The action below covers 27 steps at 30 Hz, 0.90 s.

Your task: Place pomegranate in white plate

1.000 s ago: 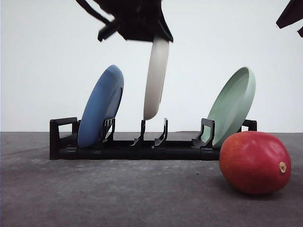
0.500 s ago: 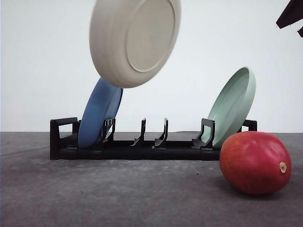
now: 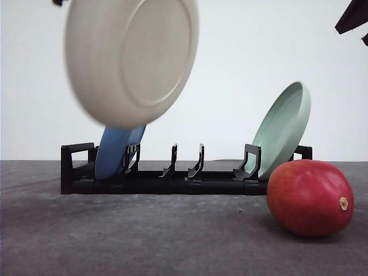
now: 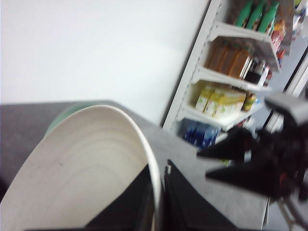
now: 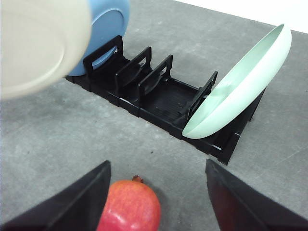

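Observation:
The white plate (image 3: pixel 132 60) hangs in the air above the left end of the rack, tilted, with its underside toward the front camera. My left gripper (image 4: pixel 158 185) is shut on the plate's rim (image 4: pixel 153 168). The red pomegranate (image 3: pixel 309 197) lies on the grey table at the front right, its stem nub pointing right. My right gripper (image 5: pixel 157 169) is open above the pomegranate (image 5: pixel 130 208), which sits nearer one of its fingers (image 5: pixel 86 199).
A black dish rack (image 3: pixel 184 175) stands across the table. A blue plate (image 3: pixel 118 152) leans in its left end and a pale green plate (image 3: pixel 282 129) in its right end, just behind the pomegranate. Its middle slots (image 5: pixel 154 82) stand bare.
The white plate has risen out of the rack's middle slot, turned from edge-on to underside facing the front camera, and moved left. The pomegranate has stayed put.

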{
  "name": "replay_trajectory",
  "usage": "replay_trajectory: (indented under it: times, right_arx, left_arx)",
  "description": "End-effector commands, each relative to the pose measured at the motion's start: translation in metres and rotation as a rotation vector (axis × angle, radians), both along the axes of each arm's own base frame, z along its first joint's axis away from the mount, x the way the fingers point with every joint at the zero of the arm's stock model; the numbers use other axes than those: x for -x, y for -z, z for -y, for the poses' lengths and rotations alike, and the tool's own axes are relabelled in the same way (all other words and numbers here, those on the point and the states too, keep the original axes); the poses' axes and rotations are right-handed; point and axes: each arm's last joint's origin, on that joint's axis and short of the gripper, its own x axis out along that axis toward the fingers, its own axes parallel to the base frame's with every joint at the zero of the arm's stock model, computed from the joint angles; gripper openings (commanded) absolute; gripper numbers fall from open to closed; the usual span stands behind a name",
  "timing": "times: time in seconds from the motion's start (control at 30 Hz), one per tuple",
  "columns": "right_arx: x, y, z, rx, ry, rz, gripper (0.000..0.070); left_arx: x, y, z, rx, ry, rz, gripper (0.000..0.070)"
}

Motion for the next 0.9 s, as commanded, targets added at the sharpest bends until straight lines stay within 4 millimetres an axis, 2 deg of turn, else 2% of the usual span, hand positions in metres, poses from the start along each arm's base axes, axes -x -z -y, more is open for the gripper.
replay_trajectory:
  times: [0.0, 0.2, 0.53, 0.73, 0.87]
  right_arx:
    - [0.000, -0.005, -0.001, -0.015, 0.000, 0.012, 0.0399]
    - [0.000, -0.005, -0.001, -0.014, 0.000, 0.012, 0.0399]
    - [0.000, -0.005, -0.001, -0.015, -0.001, 0.012, 0.0399]
    - [0.000, -0.005, -0.001, -0.014, -0.001, 0.012, 0.0399]
    - [0.000, -0.005, -0.001, -0.015, -0.001, 0.013, 0.0399]
  left_arx:
    - [0.003, 0.005, 0.003, -0.060, 0.033, 0.038, 0.0011]
    - [0.013, 0.025, 0.016, -0.319, 0.130, 0.135, 0.0011]
    - [0.023, 0.069, 0.049, -0.694, 0.258, 0.342, 0.0011]
    - [0.023, 0.096, 0.063, -0.879, 0.263, 0.406, 0.0011]
    - [0.022, 0.109, 0.069, -0.936, 0.279, 0.443, 0.0011]
